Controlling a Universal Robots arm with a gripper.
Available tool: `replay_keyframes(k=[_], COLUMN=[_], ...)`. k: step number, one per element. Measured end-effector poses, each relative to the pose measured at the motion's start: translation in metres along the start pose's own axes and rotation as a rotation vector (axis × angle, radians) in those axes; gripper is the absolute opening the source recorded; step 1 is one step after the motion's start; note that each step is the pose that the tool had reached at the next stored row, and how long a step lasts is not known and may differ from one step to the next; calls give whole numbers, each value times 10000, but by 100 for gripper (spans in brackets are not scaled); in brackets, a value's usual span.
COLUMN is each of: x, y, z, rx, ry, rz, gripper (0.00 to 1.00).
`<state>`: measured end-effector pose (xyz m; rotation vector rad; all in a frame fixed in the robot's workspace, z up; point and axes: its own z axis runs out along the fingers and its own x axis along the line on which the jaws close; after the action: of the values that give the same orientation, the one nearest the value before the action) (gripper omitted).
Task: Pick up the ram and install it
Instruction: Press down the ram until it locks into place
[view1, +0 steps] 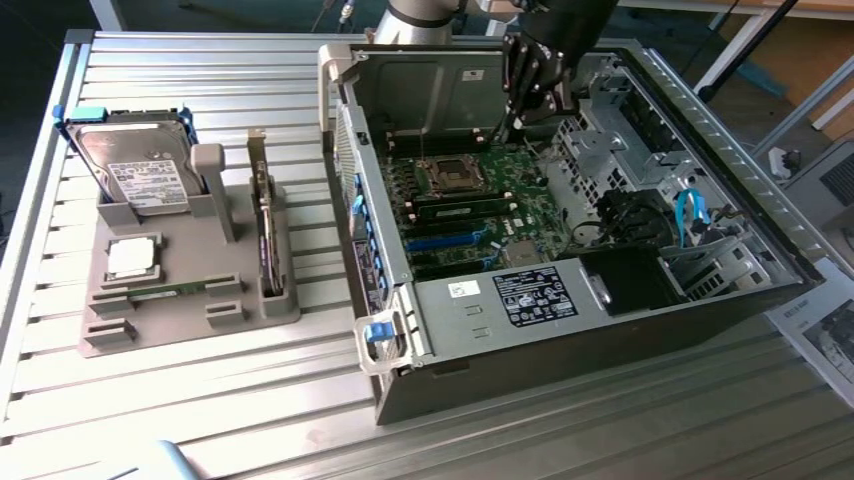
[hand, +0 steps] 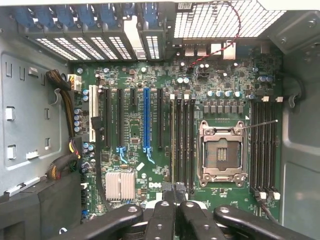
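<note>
Your gripper (hand: 175, 194) | fingers (hand: 161, 220) pressed together, any hold you cannot tell | over memory slots (hand: 185, 140), exterior view: 1 o'clock of processor socket (view1: 447, 178)

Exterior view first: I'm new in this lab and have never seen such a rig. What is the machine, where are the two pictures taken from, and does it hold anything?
That is a robot arm reaching into an open computer case on a slatted table. The exterior view comes from a camera off the arm; the wrist view from one on the arm, facing the motherboard. Its tool is shut, over the memory slots; whether it grips anything I cannot tell. At the exterior view's left a grey holder carries a hard drive, a processor and an upright card.
</note>
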<state>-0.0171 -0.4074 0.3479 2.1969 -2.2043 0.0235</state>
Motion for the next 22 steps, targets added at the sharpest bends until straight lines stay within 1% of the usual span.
replay_keyframes(k=[11, 12, 16, 18, 21, 22], x=[-1, -1, -1, -2, -2, -2], y=[0, -25, -178, -229, -367, -392], z=[0, 0, -2, -3, -3, -4], rx=[0, -2, -25, -29, -32, -32], ry=[0, -1, 0, 1, -1, 0], rz=[1, 2, -1, 0, -1, -1], gripper=[10, 10, 10, 10, 10, 10])
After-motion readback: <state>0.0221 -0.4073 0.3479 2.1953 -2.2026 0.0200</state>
